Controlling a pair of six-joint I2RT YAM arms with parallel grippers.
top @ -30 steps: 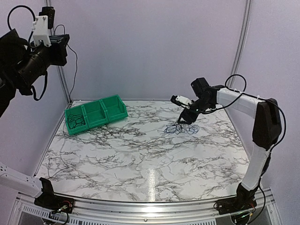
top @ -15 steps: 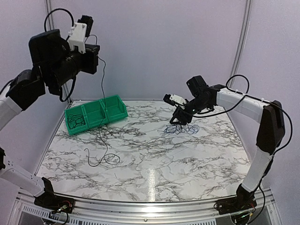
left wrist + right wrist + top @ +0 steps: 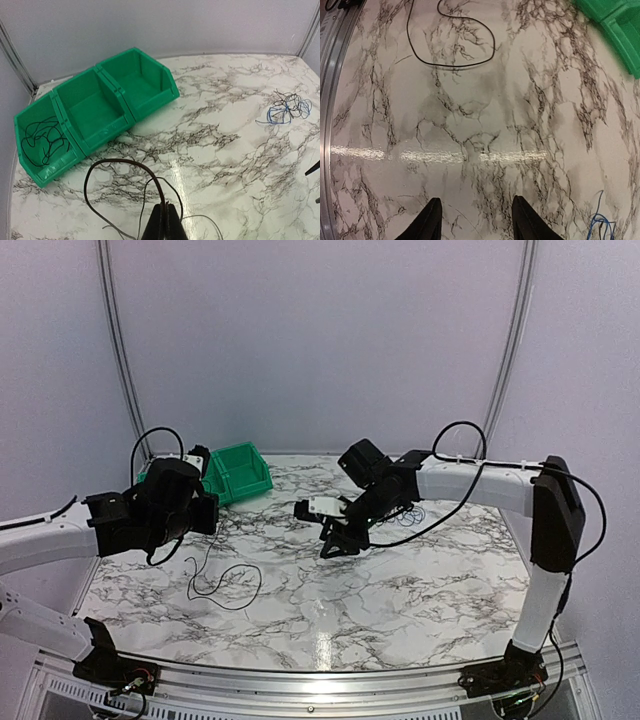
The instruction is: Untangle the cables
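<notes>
Soft, near-weightless wire [image 3: 120, 161] pinched in the left gripper [image 3: 164, 222] — right gripper [image 3: 477, 220] spread, empty — best take the tangle [image 3: 287, 107] by an outer loop

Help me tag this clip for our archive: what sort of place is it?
Probably a robotics lab test cell: a marble-patterned table enclosed by plain pale panels, with an aluminium rail at its near edge and green sorting bins on top.
</notes>
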